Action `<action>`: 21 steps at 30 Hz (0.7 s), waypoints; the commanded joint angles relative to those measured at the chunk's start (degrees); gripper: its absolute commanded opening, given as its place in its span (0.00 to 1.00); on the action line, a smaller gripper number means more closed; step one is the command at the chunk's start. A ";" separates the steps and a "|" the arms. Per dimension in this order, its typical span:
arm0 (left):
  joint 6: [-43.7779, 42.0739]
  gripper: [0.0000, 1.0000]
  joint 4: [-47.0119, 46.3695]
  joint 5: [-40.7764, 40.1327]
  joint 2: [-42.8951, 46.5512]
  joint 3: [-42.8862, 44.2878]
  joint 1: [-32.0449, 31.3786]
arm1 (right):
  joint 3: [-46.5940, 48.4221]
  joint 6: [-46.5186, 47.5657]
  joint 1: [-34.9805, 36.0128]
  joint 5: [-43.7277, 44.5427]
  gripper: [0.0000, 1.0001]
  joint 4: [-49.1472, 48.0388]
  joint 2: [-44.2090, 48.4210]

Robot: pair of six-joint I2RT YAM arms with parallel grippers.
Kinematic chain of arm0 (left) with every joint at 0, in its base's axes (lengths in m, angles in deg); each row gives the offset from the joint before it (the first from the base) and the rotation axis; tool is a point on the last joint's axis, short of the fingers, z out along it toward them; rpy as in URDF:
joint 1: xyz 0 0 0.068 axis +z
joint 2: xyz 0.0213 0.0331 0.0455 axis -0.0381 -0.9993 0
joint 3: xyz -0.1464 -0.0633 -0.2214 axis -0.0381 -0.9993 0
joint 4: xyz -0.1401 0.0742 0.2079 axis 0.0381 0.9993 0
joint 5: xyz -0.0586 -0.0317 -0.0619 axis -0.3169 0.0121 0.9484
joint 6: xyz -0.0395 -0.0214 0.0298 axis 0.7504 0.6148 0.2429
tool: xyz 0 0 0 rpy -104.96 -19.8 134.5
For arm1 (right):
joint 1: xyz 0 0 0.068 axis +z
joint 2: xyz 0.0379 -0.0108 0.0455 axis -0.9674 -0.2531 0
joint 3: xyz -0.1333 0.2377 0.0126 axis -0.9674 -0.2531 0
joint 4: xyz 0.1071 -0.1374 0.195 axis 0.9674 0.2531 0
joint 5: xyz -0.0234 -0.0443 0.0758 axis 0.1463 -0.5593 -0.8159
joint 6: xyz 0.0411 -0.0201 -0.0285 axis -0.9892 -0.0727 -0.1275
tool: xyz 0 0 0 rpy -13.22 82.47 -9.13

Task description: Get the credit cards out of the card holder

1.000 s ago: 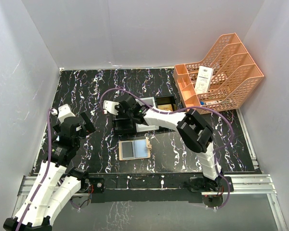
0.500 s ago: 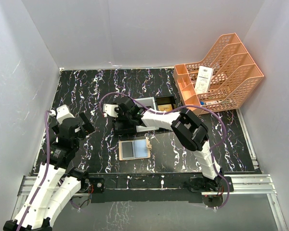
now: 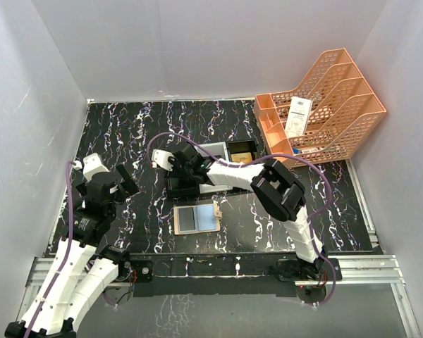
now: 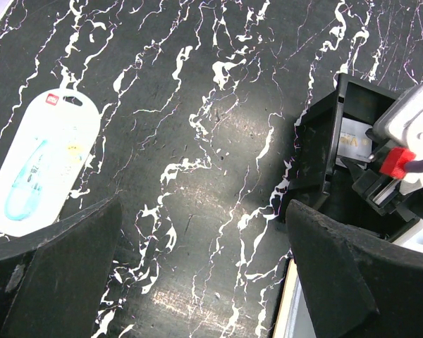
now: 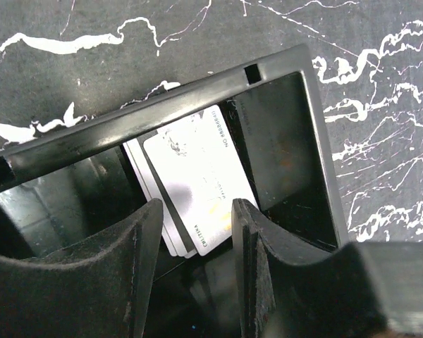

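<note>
The card holder (image 3: 197,219) lies opened flat on the desk (image 3: 127,127), just on the near side of the black tray (image 4: 317,148). Its long axis runs left to right, roughly parallel with the tray's near wall. The pale bluish inside faces up, and the brown snap tab (image 3: 216,208) sits at its right end, on the edge turned toward the tray.

The credit cards I can make out are in the tray. A small stack of pale silvery cards (image 5: 197,176), two or three of them overlapping, lies in its left-end compartment. They are face up, with their long axis running from that compartment's outer wall toward the right fingers (image 5: 127,282), a little skewed. What looks like a gold card (image 3: 244,156) lies in the right-end compartment.

The right fingers hang over the left-end compartment with a clear gap between them, one on either side of the top card's near end, and they pinch nothing.

The left fingers (image 4: 63,282) are spread wide and hold nothing, above bare desk to the left of the tray. A white packet (image 4: 42,169) lies flat farther left of the tray.

Beyond the tray's right end stands an orange file rack (image 3: 338,91) with a white receipt (image 3: 297,116) upright in one slot.
</note>
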 commanded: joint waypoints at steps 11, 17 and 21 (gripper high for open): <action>-0.18 0.99 0.50 -1.41 -0.06 1.32 0.25 | 6.72 -51.97 0.04 0.80 0.30 10.09 5.06; -0.14 0.99 0.58 -1.49 0.05 1.29 0.25 | 12.24 -56.86 0.17 0.12 0.21 17.79 0.63; -0.11 0.99 0.42 -1.48 0.14 1.21 0.16 | 15.52 -58.10 0.39 2.14 0.20 21.65 -2.11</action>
